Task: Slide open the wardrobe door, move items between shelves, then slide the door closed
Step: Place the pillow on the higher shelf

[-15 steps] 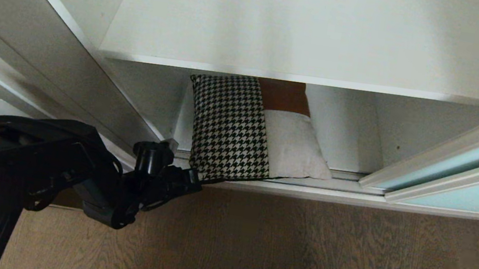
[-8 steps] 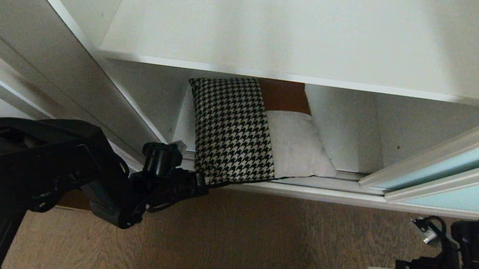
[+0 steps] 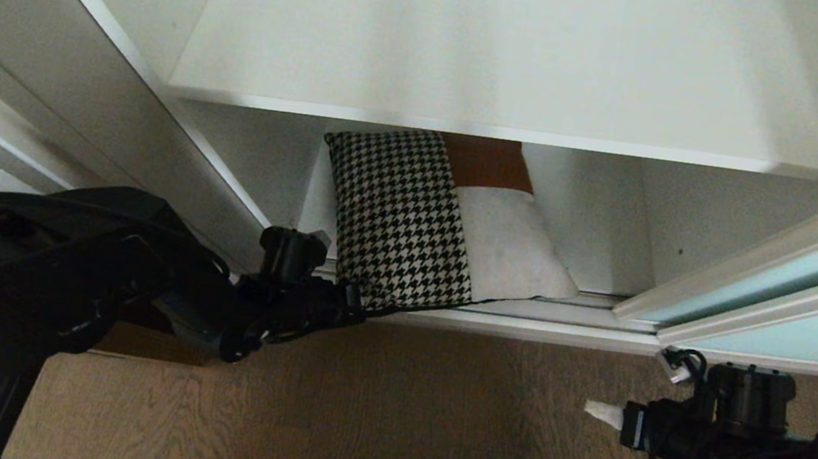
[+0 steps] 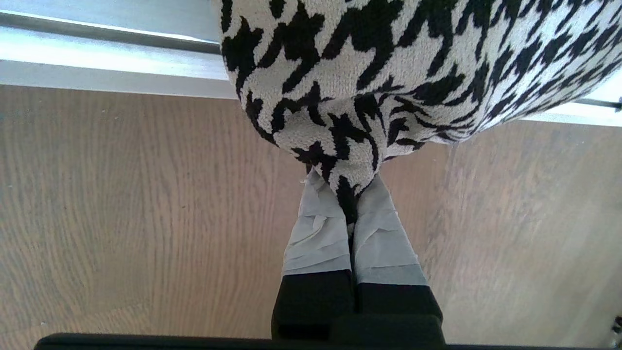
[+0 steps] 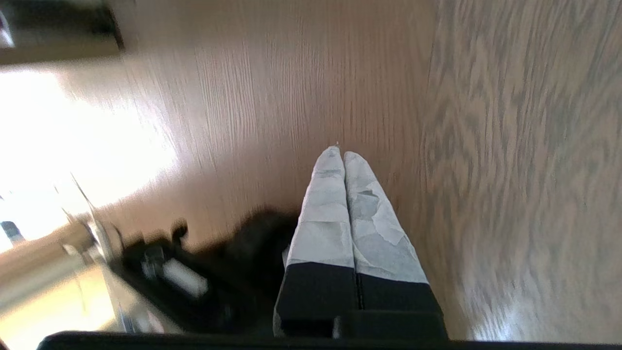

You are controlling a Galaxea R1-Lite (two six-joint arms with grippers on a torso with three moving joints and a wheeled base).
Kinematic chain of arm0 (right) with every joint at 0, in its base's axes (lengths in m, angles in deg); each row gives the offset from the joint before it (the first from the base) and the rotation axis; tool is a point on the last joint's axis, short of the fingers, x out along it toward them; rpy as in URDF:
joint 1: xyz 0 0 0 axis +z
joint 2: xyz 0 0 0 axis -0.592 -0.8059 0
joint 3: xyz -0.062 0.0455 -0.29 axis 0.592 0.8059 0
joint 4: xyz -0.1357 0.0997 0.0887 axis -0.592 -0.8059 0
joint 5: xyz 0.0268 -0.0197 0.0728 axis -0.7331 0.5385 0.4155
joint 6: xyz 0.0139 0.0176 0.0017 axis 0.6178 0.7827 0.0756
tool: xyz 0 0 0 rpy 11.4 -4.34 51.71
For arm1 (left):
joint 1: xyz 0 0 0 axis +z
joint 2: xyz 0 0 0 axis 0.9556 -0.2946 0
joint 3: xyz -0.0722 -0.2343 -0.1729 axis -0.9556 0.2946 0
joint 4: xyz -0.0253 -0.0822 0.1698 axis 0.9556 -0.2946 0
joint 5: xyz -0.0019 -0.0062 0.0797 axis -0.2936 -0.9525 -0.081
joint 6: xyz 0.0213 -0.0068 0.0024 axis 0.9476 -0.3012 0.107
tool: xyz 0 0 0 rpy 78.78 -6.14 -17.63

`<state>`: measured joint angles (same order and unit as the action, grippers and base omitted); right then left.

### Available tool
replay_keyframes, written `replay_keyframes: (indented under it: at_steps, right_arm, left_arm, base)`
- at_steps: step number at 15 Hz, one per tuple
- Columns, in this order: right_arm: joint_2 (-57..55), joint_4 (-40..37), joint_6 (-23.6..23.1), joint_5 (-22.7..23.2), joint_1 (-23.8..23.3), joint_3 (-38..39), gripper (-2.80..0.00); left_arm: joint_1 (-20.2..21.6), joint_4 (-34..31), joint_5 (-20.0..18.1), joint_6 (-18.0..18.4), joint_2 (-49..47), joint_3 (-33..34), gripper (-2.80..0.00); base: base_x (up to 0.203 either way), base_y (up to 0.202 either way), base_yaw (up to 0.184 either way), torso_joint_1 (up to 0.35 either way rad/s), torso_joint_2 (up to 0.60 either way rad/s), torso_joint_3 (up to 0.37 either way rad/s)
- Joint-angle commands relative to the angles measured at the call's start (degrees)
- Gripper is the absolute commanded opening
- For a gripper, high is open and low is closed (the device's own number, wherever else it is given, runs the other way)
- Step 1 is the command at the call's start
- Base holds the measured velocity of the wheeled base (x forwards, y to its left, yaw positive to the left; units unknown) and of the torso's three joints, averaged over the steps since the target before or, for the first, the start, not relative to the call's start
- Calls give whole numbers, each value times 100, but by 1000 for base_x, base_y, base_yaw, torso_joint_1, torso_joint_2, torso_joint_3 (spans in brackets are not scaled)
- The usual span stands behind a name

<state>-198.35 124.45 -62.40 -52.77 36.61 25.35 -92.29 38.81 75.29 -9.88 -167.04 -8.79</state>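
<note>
Left gripper pinches the houndstooth cushion's near corner; right gripper, shut and empty, hovers well apart.

Light falls from above onto the upper shelf, bright and even, while the compartment beneath it sits in soft shade. The wooden floor is dim, darkest near the bottom edge of the head view. In the right wrist view a window-like glare burns out to white, and the floor and dark clutter around it smear with motion blur. The houndstooth cushion looks crisp close up
</note>
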Motion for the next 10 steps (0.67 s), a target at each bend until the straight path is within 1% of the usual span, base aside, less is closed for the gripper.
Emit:
replay_keyframes:
  at_steps: [1, 3, 4, 5, 10]
  right_arm:
    - [-230, 308, 488, 66, -14, -427, -280]
    - [-305, 714, 969, 143, -34, -738, -280]
    - [-350, 796, 1082, 169, -54, -902, -280]
    - [-406, 818, 1121, 179, -72, -1027, 0]
    - [-569, 957, 1192, 181, -101, -1592, 0]
  left_arm:
    - [-61, -138, 2, -16, 128, -153, -280]
    - [-62, -218, -1, -30, 118, -181, -280]
    - [-62, -209, 7, -33, 114, -116, -280]
    - [-62, -183, 11, -33, 133, -67, -280]
    - [-53, -208, 11, -19, 281, 37, -280]
  base:
    - [0, 0, 0, 0, 0, 0]
    - [0, 0, 0, 0, 0, 0]
    - [0, 0, 0, 0, 0, 0]
    - [0, 0, 0, 0, 0, 0]
    - [0, 0, 0, 0, 0, 0]
